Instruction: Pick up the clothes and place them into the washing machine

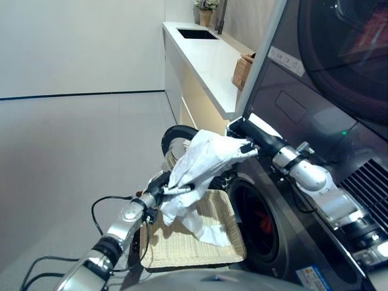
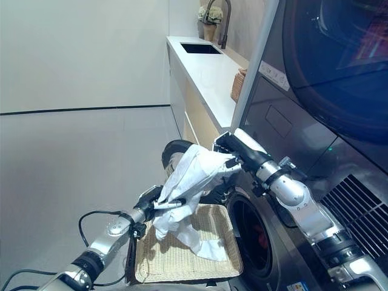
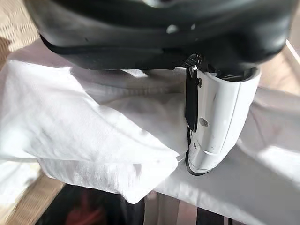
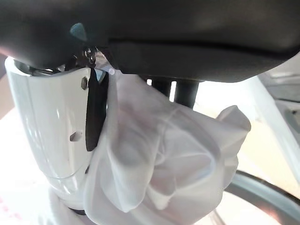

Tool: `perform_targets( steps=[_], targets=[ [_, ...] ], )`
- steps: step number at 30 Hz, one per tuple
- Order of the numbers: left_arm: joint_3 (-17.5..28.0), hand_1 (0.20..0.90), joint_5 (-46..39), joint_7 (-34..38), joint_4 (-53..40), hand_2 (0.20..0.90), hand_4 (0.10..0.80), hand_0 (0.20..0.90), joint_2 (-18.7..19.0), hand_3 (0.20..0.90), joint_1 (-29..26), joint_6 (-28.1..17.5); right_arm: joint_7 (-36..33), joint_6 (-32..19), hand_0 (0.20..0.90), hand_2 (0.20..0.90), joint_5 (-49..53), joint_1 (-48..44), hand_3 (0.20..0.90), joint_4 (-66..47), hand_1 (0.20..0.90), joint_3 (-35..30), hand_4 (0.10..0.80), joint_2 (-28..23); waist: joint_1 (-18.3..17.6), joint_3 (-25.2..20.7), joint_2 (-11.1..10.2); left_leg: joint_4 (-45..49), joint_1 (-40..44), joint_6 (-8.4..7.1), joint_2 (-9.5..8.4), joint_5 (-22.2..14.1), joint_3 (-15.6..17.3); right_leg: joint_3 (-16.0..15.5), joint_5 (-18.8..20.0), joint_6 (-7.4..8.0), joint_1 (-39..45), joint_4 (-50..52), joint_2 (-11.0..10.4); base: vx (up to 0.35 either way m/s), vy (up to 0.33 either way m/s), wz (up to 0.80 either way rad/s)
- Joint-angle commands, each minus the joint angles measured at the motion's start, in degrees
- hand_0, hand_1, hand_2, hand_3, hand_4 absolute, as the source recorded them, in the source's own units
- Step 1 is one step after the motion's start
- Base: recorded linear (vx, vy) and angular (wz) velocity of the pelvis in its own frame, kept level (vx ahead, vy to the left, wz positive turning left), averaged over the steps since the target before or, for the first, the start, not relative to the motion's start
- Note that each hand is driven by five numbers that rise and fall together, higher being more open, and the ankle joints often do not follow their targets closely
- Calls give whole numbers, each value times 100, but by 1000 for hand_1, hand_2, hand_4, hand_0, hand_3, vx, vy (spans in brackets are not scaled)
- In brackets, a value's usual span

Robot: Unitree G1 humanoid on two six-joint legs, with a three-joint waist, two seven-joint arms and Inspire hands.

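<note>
A white cloth (image 1: 203, 163) hangs in the air between the two hands. The right hand (image 1: 245, 134) has its fingers and white-covered thumb (image 4: 56, 140) pinched on the cloth's upper end, and the left hand (image 1: 159, 187) has its thumb (image 3: 218, 117) pressed into a lower fold, with cloth bunched against the palm; its other fingers are hidden behind the fabric. From the left hand's fingers the loose end of the cloth drops down to a woven wicker basket (image 1: 182, 245), and its tip lies on the basket's floor.

Just past the right hand's fingers stands the dark front of a washing machine (image 1: 267, 224) with a round door opening (image 1: 251, 212); behind the cloth the open door's ring (image 1: 176, 142) shows. Above it a second dark appliance (image 1: 330, 66) with a large round window rises out of view.

Beyond the fingers, farther into the room, a long white surface (image 1: 209, 60) runs along the wall, with a dark inset sink (image 1: 197, 34), a tall tap (image 2: 221, 21) and a potted plant (image 2: 209, 15) at its far end. A small brown woven box (image 1: 244, 71) sits on the near end of the surface beside the appliance. The floor (image 1: 73, 157) is pale grey, the wall (image 1: 79, 42) plain white with a dark line along its base.
</note>
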Motion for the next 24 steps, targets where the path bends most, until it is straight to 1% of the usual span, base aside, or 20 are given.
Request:
perform_targets(
  steps=[1, 5, 6, 7, 8, 9, 11, 16, 17, 18, 21, 22, 24],
  targets=[
    [590, 200, -26, 236, -135, 200, 300, 200, 637, 200, -161, -517, -480, -483, 200, 200, 285, -332, 200, -144, 200, -1349, 300, 83, 180, -338, 67, 79, -341, -409, 289, 136, -290, -14, -105, 643, 108, 441, -705, 0, 0, 0],
    [947, 200, -99, 269, -438, 200, 300, 200, 909, 200, 11, -536, -553, -420, 200, 200, -34, -120, 200, 5, 200, -1463, 300, 245, 223, -306, 93, 80, -352, -407, 283, 136, -315, -32, -109, 641, 116, 430, -711, 0, 0, 0],
    [950, 200, -100, 268, -444, 200, 300, 200, 914, 200, 17, -533, -556, -420, 200, 200, -38, -121, 200, 5, 200, -1459, 300, 250, 219, -307, 90, 80, -351, -407, 283, 135, -316, -33, -110, 641, 118, 430, -711, 0, 0, 0],
    [1023, 200, -106, 279, -558, 200, 300, 200, 1005, 200, 45, -536, -579, -406, 200, 200, -88, -80, 200, 45, 200, -1492, 300, 303, 230, -300, 95, 79, -355, -404, 282, 135, -322, -40, -112, 641, 124, 423, -710, 0, 0, 0],
    [1164, 200, -89, 310, -832, 200, 300, 200, 1233, 200, 100, -549, -620, -379, 200, 200, -126, 22, 200, 146, 200, -1582, 300, 431, 254, -277, 113, 79, -364, -401, 273, 139, -339, -54, -116, 639, 127, 417, -705, 0, 0, 0],
    [1166, 200, -90, 310, -841, 200, 300, 200, 1240, 200, 107, -544, -620, -379, 200, 200, -127, 24, 200, 145, 200, -1581, 300, 436, 251, -278, 109, 79, -363, -401, 273, 139, -340, -56, -116, 639, 130, 417, -705, 0, 0, 0],
    [1317, 200, -109, 345, -1055, 200, 300, 200, 1430, 200, 129, -559, -654, -371, 200, 200, -130, 102, 200, 254, 200, -1641, 300, 564, 271, -265, 120, 79, -372, -400, 269, 145, -352, -73, -121, 637, 139, 415, -706, 0, 0, 0],
    [1655, 200, 46, 544, -1413, 200, 300, 200, 1960, 200, -22, -591, -670, -298, 200, 200, -141, 308, 200, 445, 200, -1723, 300, 790, 292, -238, 155, 74, -377, -405, 265, 155, -392, -96, -135, 634, 155, 411, -711, 2, -2, 1],
    [1750, 200, 193, 663, -1530, 200, 300, 200, 2160, 200, -133, -618, -671, -271, 200, 200, -144, 385, 200, 507, 200, -1728, 300, 866, 290, -236, 178, 70, -375, -404, 264, 154, -407, -108, -145, 633, 170, 407, -708, 13, -7, 4],
    [1808, 200, 278, 716, -1622, 200, 300, 200, 2241, 200, -165, -623, -663, -253, 200, 200, -153, 427, 200, 518, 200, -1743, 300, 899, 288, -235, 184, 70, -368, -402, 259, 150, -412, -110, -152, 632, 175, 409, -708, 11, -5, 4],
    [2052, 200, 666, 995, -1886, 200, 300, 200, 2363, 200, -135, -688, -671, -233, 200, 200, -219, 555, 200, 599, 200, -1729, 300, 1109, 295, -224, 195, 70, -354, -400, 252, 143, -410, -112, -166, 630, 188, 409, -715, 0, 0, 0],
    [2181, 200, 871, 1194, -2014, 200, 300, 200, 2348, 200, -128, -718, -704, -215, 200, 200, -304, 600, 200, 671, 200, -1688, 300, 1228, 300, -221, 193, 68, -351, -397, 251, 138, -406, -112, -172, 631, 191, 409, -719, 0, 0, 0],
    [2240, 200, 953, 1291, -2085, 200, 300, 200, 2304, 200, -117, -704, -710, -214, 200, 200, -367, 615, 200, 702, 200, -1633, 300, 1290, 293, -216, 192, 68, -347, -396, 248, 137, -403, -110, -174, 631, 194, 411, -720, 0, 0, 0]
  ],
)
